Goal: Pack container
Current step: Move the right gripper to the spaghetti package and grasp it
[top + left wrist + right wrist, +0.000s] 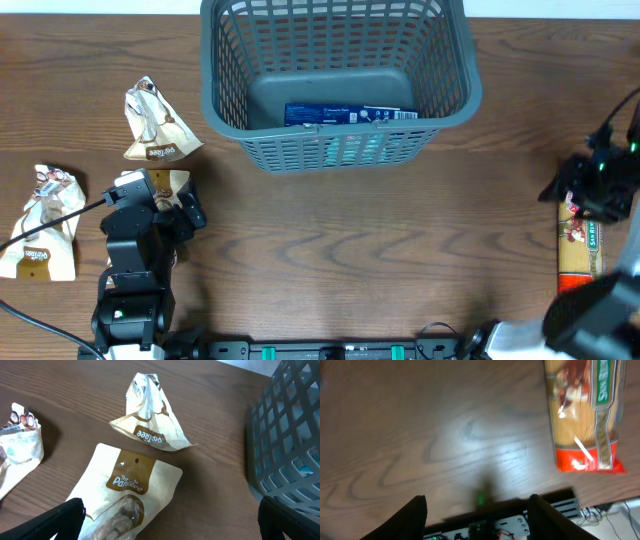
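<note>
The dark grey lattice basket (300, 150) stands at the table's far middle, and its wall shows in the left wrist view (290, 435). A blue packet (350, 115) lies inside it. My left gripper (160, 197) is open, hovering over a flat cream snack pouch (130, 490), jaws (170, 525) wide apart with the pouch near the left jaw. A crumpled cream pouch (147, 420) lies just beyond it. My right gripper (580, 190) is open and empty (477, 520) above bare table, beside a pasta packet (585, 415).
A third cream pouch (45, 235) lies at the far left, also seen in the left wrist view (17, 440). The pasta packet (580, 245) lies near the right edge. The table's front edge and a black rail (330, 350) are close below.
</note>
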`<state>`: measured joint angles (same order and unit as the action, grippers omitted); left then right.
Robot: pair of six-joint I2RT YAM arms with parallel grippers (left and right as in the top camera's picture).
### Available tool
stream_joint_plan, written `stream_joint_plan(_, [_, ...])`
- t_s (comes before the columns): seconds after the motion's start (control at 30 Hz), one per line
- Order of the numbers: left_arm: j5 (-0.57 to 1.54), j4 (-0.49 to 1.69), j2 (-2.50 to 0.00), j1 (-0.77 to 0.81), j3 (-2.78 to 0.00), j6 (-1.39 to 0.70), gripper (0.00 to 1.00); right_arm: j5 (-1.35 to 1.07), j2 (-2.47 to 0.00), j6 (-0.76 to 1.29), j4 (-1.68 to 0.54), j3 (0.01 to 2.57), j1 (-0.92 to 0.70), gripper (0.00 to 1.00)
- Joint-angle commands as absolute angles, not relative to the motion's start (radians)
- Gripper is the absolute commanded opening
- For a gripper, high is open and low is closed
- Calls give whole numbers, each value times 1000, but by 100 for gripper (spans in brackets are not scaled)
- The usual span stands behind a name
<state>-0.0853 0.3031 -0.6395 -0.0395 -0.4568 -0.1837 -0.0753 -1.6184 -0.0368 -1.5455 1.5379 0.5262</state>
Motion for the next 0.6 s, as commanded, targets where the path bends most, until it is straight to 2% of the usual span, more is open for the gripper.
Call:
stream_joint_plan(0.0, [-86, 302, -639, -45, -485, -189, 99, -74, -1507, -43, -1522, 1413, 530, 56])
stream_joint_plan(0.07, [-86, 302, -639, -45, -485, -189, 99, -46, -1461, -45, -1491, 1350, 530, 61])
stream_joint_plan(0.37, [-86, 302, -639, -45, -485, -189, 99, 234, -1443, -149, -1282, 1233, 559, 61])
stream_joint_plan(0.57, [-86, 302, -639, -45, -485, -189, 99, 135, -1496, -331, -1083, 1233, 621, 63])
